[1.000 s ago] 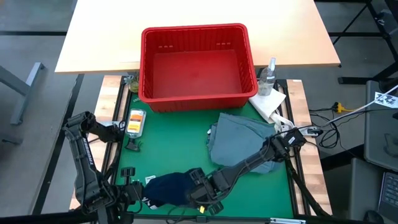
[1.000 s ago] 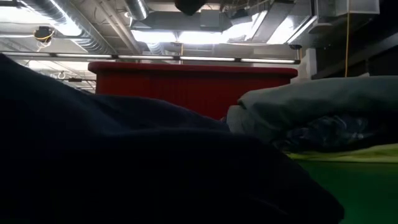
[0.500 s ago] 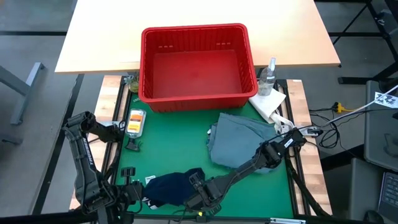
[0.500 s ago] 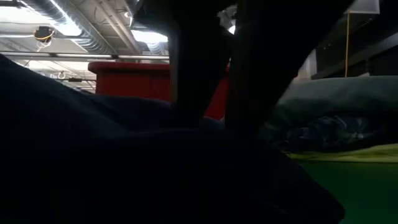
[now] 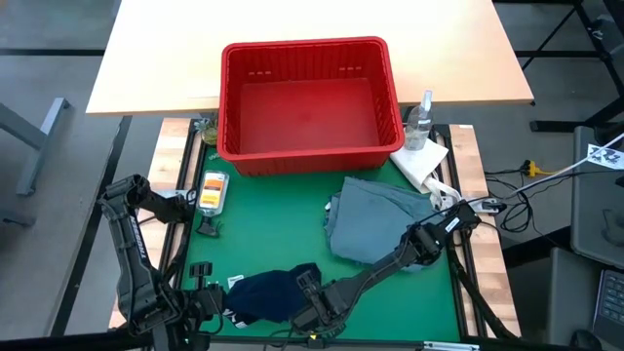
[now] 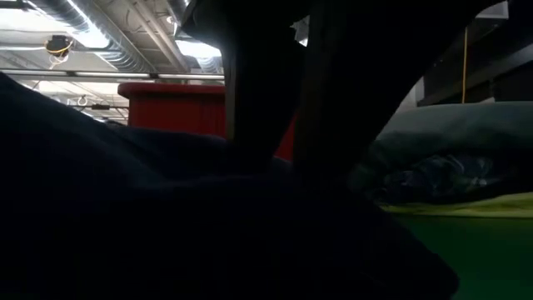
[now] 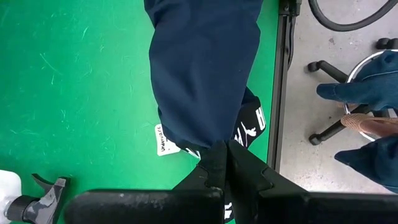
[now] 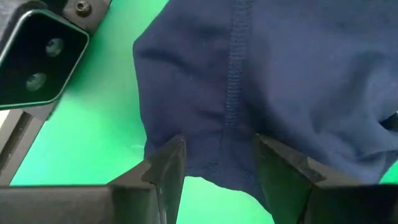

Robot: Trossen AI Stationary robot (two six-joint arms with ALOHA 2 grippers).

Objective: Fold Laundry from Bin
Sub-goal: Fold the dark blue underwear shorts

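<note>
I am looking down on a green-matted counter (image 5: 263,234). At its far edge sits the rectangular red plastic bin with slotted walls (image 5: 309,146), with no garment visible inside. Near the right edge lies a stack topped by the large grey-blue garment (image 5: 375,219); from table height, plaid and yellow layers show beneath it.

The soft dark navy garment (image 5: 268,292) lies bunched at the near edge, left of centre. My right pincer (image 5: 314,310) reaches low across the mat to it. Its fingers (image 8: 165,165) stand apart, straddling a stitched hem of the navy cloth, not yet closed on it. My left pincer (image 7: 227,165) is closed, its tips together. It sits at the near left corner beside the same garment, over a white label, and it pinches some of the fabric.

Risks as I judge them: the right fingers may close on several bunched layers, so lifting drags a lump rather than spreading the cloth flat. The garment lies close to the near edge, so a pull that way could slide it off. A small orange-and-white bottle (image 5: 212,192) lies near the left edge, well apart.
</note>
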